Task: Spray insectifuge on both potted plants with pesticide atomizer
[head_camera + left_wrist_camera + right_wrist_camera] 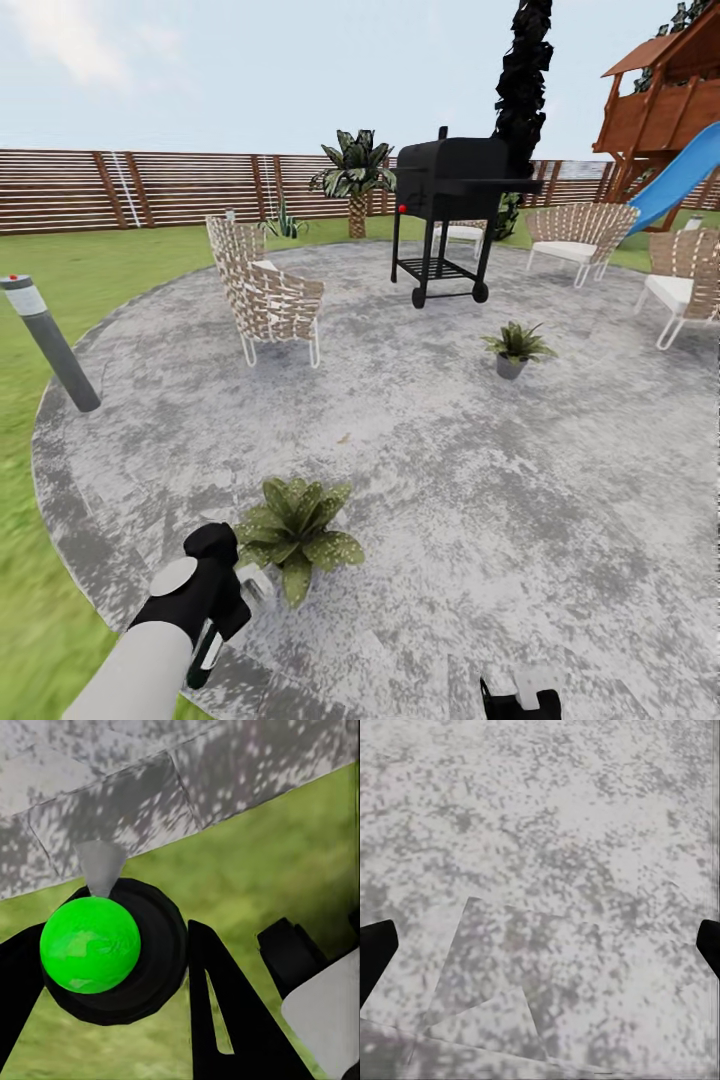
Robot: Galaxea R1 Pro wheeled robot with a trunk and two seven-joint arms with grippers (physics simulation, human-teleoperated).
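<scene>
Now left gripper (228, 600) jaws clamped on pesticide atomizer (91, 944), at nine o'clock beside speckled potted plant (296, 530); right gripper (540, 945) jaws wide apart, empty.

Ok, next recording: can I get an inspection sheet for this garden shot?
Surface: mottled grey stone patio, bare where the right wrist looks.
Job's things: broad-leaf plant beside the left arm; spiky plant in a grey pot farther off; spray bottle seen end-on.
Clutter: black grill, wicker chairs, grey post.
Grippers: left tool appears closed on the bottle; right tool open, empty.
Cables: nothing seen.
Surroundings: lawn, slat fence, blue slide.
</scene>
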